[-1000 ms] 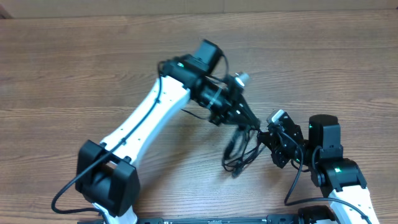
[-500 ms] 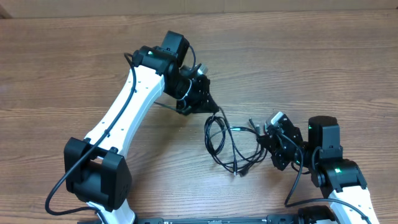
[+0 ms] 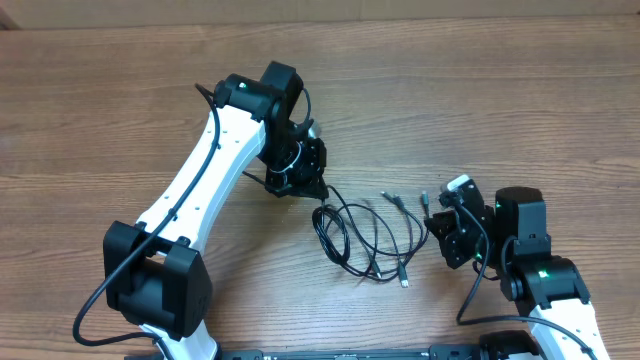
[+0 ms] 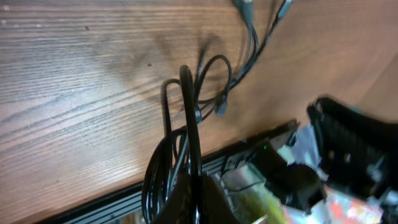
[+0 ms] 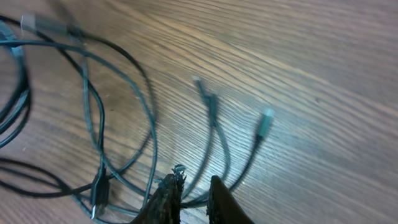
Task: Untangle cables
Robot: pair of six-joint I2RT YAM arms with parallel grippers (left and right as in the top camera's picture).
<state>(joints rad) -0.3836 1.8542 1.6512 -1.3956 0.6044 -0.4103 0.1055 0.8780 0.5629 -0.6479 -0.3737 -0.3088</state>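
Observation:
The cables (image 3: 365, 240) are thin black cords lying in loose loops on the wood table between my two grippers. My left gripper (image 3: 308, 188) is shut on one end of the bunch; in the left wrist view its fingers (image 4: 196, 193) pinch several strands (image 4: 193, 106) that loop away. My right gripper (image 3: 437, 228) sits at the right end of the cables. In the right wrist view its jaws (image 5: 194, 190) stand a little apart, with strands (image 5: 93, 118) running between them. Plug tips (image 5: 266, 118) lie free on the wood.
My left arm's white link (image 3: 200, 190) crosses the table's left half. My right arm's base (image 3: 545, 280) stands at the front right. The black rail (image 4: 112, 205) marks the table's front edge, and my right arm (image 4: 348, 143) shows beyond it.
My left gripper has pulled the cable bunch to the left and away from my right gripper. The tight bundle has spread into loose loops. My right gripper has shifted slightly right.

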